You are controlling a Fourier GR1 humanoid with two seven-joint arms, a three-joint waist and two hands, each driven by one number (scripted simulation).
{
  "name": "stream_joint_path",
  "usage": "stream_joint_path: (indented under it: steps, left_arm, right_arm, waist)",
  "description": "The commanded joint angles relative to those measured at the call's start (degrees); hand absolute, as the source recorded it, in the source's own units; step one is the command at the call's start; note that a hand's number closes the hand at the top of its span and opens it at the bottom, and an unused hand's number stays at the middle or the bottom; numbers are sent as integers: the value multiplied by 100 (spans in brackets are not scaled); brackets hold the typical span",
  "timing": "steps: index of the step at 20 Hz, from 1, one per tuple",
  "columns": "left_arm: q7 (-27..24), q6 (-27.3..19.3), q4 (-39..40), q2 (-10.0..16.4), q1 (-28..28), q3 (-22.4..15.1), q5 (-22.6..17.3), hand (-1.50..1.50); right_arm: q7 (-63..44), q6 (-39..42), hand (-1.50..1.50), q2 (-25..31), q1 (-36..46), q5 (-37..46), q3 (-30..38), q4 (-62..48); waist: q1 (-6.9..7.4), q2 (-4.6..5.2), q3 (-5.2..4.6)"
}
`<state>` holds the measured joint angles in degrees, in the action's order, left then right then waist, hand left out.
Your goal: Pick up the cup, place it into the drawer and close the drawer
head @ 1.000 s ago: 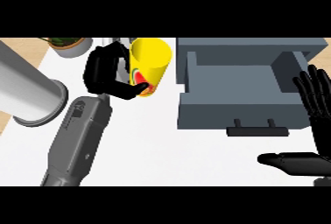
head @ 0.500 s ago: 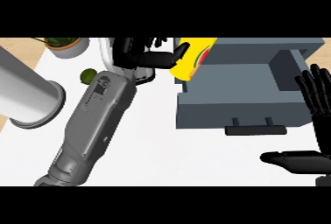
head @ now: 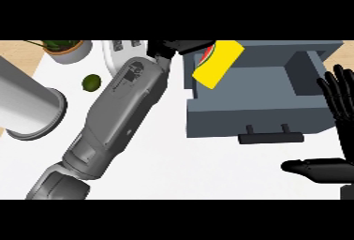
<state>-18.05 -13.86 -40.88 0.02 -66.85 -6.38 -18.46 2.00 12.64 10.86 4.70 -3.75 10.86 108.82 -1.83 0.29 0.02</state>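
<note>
Carrying the yellow cup (head: 218, 64), the left robot hand (head: 177, 47) is gripping its top end and tilting it over the rear left corner of the open grey drawer (head: 262, 115), near the worktop's (head: 207, 168) far edge. Placing seems underway; next comes lowering it inside and releasing. The right robot hand (head: 340, 105) is resting open at the right edge.

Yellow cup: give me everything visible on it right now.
The yellow cup looks like smooth plastic, with a red and green mark near its upper end. It is tilted over the left wall of the open grey drawer. The black left hand curls round its upper end, hiding part. Contact with the drawer cannot be told.
</note>
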Motion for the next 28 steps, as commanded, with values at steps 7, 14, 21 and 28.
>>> stream_joint_path:
  steps: [7, 14, 21, 28]
  left_arm:
    - [-405, -401, 1170, -2, -419, -1138, -995, 150]
    - [-149, -828, 1693, -2, -703, -1836, -1207, 150]
    - [302, -995, 1550, -2, -583, -2790, -1441, -150]
    - [319, -1612, 1524, -2, -493, -3404, -1443, -150]
  right_arm:
    - [126, 32, -150, -55, 59, 46, -65, -93]
    - [69, 53, -150, -112, -62, 109, -209, 152]
    - [202, 110, -150, -59, 365, -10, -108, -379]
    - [-19, 244, -150, 142, 445, -218, 45, -206]
  waist:
    - [-128, 30, 2]
    - [-261, 58, 5]
    - [-365, 90, 9]
    - [-375, 84, 5]
